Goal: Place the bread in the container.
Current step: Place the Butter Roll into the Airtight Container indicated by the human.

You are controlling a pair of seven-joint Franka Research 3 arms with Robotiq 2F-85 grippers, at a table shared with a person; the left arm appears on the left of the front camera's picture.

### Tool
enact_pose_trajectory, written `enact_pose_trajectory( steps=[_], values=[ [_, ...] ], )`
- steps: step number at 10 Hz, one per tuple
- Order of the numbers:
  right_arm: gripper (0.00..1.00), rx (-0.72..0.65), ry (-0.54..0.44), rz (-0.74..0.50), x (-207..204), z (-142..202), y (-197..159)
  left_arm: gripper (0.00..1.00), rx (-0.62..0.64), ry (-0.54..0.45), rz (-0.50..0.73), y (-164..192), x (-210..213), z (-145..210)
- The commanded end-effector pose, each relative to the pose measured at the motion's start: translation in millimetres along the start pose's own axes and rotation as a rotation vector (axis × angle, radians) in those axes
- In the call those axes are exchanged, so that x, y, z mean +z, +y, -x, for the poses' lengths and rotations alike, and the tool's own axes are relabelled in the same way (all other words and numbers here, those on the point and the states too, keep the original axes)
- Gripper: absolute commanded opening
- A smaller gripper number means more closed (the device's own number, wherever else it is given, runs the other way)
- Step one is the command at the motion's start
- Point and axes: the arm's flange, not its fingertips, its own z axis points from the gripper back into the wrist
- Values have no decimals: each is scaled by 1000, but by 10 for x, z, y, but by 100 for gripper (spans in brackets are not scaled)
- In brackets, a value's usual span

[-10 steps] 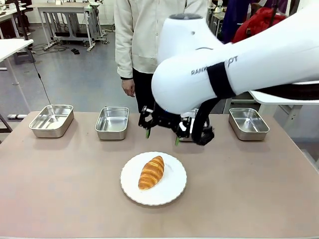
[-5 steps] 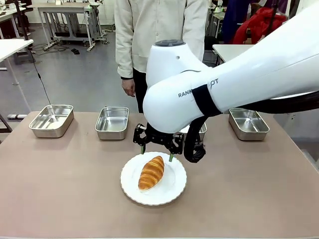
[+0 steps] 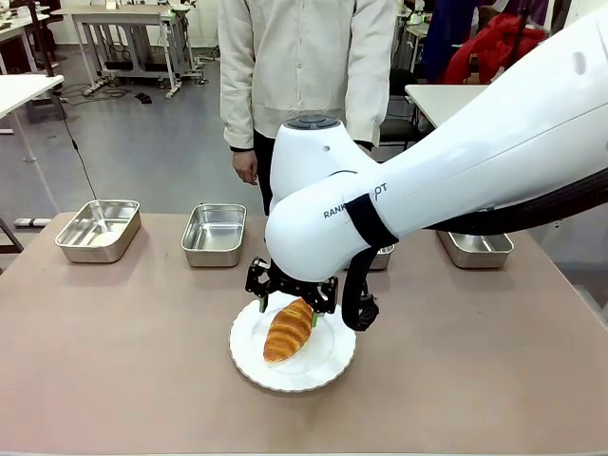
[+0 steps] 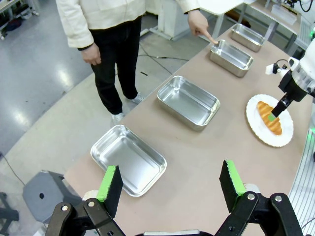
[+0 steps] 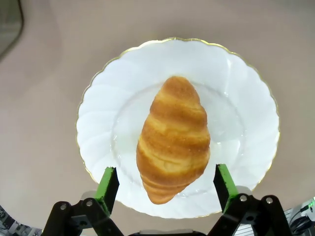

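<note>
The golden-brown bread (image 3: 287,332) lies on a round white scalloped plate (image 3: 334,365) at the table's front centre. My right gripper (image 3: 289,312) hangs open just above the bread's far end, one green pad on each side. In the right wrist view the bread (image 5: 173,138) lies lengthwise between the open right gripper's (image 5: 166,184) pads, untouched. My left gripper (image 4: 171,183) is open and empty, high above the table's end. A person's hand (image 4: 202,28) points a finger at the third steel container (image 4: 231,56); in the front view that container (image 3: 381,257) is mostly hidden behind my right arm.
Three more steel trays stand in the back row: far left (image 3: 98,229), centre left (image 3: 214,234), far right (image 3: 475,249). The person stands at the far edge. From the left wrist the plate (image 4: 256,105) and bread (image 4: 269,117) show to the right of the trays.
My right gripper has come down and to the left from above the tray row until its open pads straddle the bread's far end. The bread has not moved.
</note>
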Motion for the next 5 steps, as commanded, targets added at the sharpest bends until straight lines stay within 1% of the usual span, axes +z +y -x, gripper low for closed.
enact_pose_trajectory(
  steps=[1,5],
  values=[
    [100,-17,-28,9,-136,24,64,100,-13,-5,3,-20,14,7],
    [100,12,-19,15,-340,20,73,100,-13,-5,3,-20,14,7]
  ],
)
